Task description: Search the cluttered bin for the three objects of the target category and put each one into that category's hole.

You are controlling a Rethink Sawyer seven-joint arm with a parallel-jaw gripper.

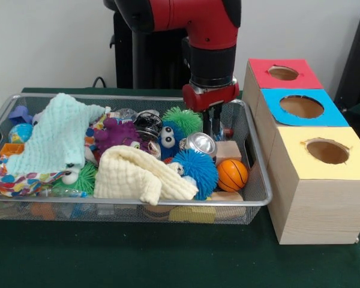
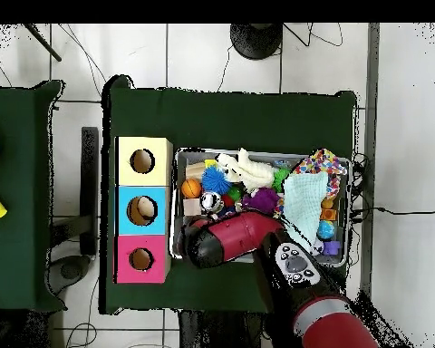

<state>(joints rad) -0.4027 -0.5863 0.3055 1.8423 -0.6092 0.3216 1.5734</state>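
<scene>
Front view, left to right. Wire bin [image 1: 138, 203] crammed full. At its left end, a pale blue towel [image 1: 57, 135] draped over the heap, with a bright patterned cloth [image 1: 15, 180] below it against the front rim. Next along, a purple plush toy [image 1: 117, 133], and in front of it a folded cream cloth [image 1: 138, 174]. Then a green spiky ball [image 1: 184, 119] toward the back and a blue spiky ball [image 1: 198, 171] toward the front, touching the cream cloth.

Between those two, a silver can [image 1: 201, 144] lying on its side, just in front of the gripper [image 1: 214, 129] and a little to its left. Gripper lowered into the bin's right end under the red cuff, its tip hidden behind the can – impossible to tell whether released or clenched. Just right of the can, a wooden block [image 1: 228, 150]; in front of that, a small orange basketball [image 1: 232, 174], near the gripper but apart from it.

Cannot tell which of these belongs to the target category.

Right of the bin, three boxes in a row (touching its side): yellow hole [image 1: 327, 151] nearest, blue hole [image 1: 302, 107] in the middle, red hole [image 1: 283, 72] farthest – something pale seen in the blue one, nothing in the others.
</scene>
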